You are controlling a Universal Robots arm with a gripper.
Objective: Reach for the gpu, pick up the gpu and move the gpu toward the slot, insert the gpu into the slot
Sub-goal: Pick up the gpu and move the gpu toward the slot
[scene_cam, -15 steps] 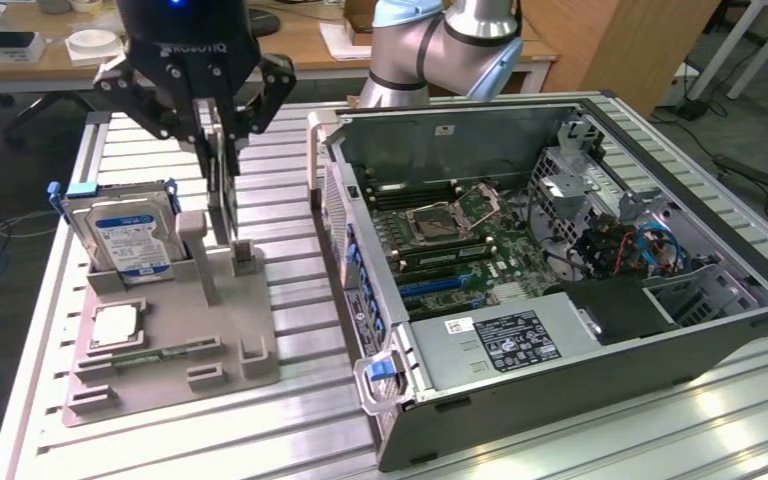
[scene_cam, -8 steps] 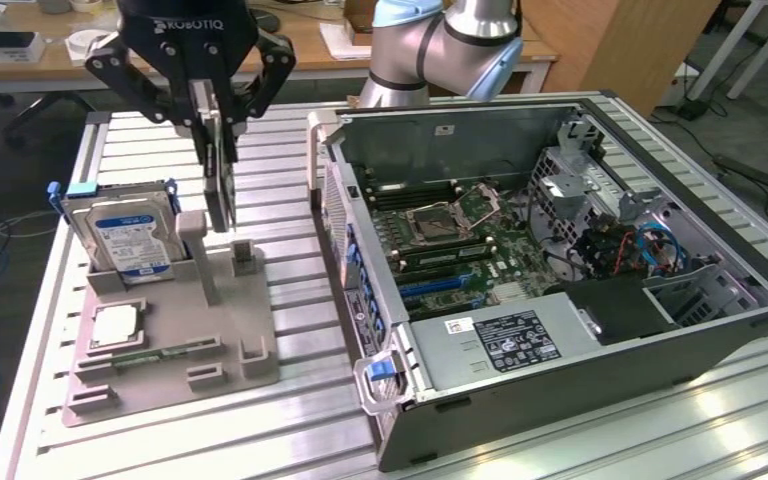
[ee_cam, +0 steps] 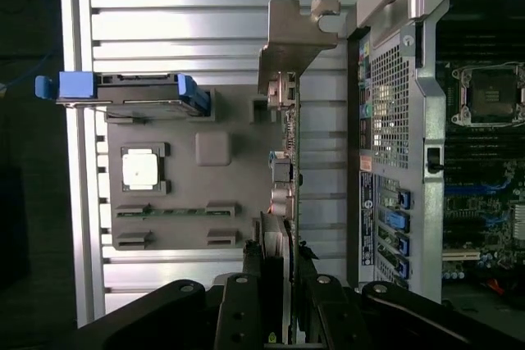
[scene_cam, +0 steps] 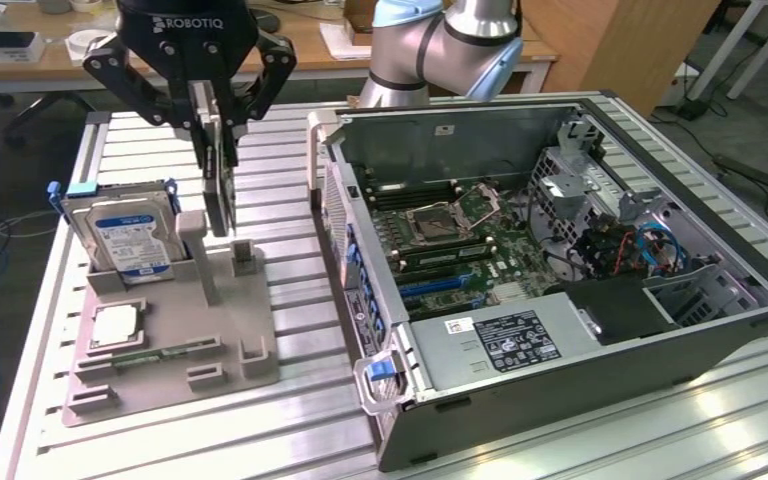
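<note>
The gripper (scene_cam: pixel 219 150) (ee_cam: pixel 289 260) is partly closed, its two fingers clamped on the gpu (scene_cam: pixel 223 200) (ee_cam: pixel 289 170). The thin dark card stands on edge over the grey holder tray (scene_cam: pixel 157 370), on the side nearest the open computer case (scene_cam: pixel 558 390). Its long axis runs parallel to the case's perforated wall. Its metal bracket (ee_cam: pixel 294 43) points toward the tray end holding the hard drive (scene_cam: pixel 124 240).
</note>
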